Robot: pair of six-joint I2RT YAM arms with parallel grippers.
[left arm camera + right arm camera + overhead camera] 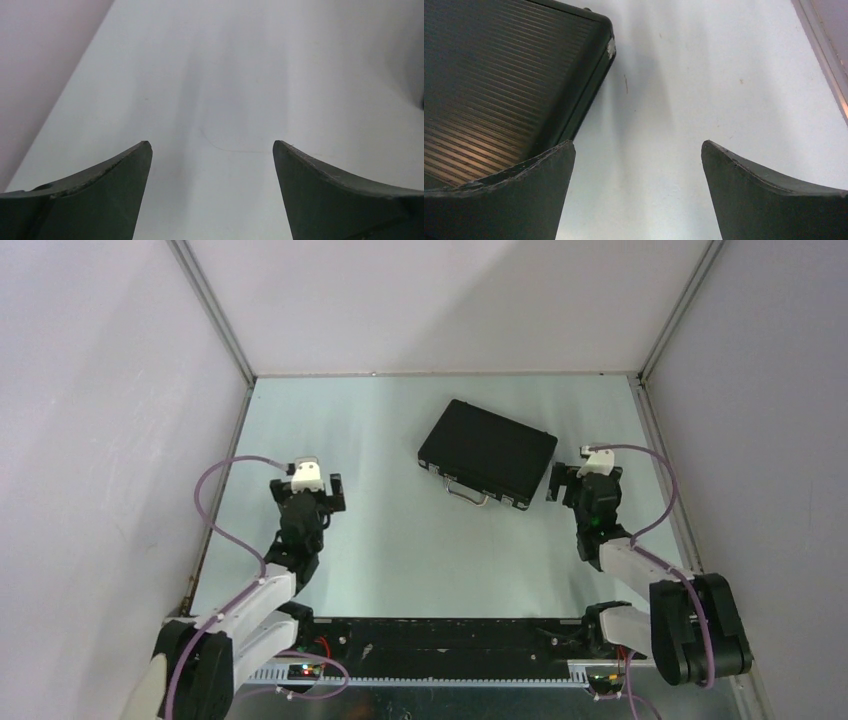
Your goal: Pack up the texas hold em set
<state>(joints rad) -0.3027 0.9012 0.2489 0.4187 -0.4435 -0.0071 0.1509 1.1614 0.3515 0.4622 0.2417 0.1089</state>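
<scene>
Black and ribbed across its lid, the briefcase [487,452] is lying closed and flat on the table [400,550]. It is sitting right of centre, nearer the far edge than the near one. It is resting askew, its long sides slanting from far left to near right, with the silver handle [468,495] pointing toward the near edge. In the right wrist view the briefcase [489,75] is filling the upper left, and one rounded corner is showing a small pale scuff [610,47].

Just beside the case's right end, toward the right edge of the table, the right jaws are standing released and wide apart, grasping nothing. The left of their dark fingers [524,200] is overlapping the case's edge in that view; whether it is touching the case, I cannot tell. Bare table [704,75] is showing between them.

Well apart from the case, toward the left edge of the table, the left jaws are also standing released. Their fingers [90,200] are spread over bare pale table [240,75].
</scene>
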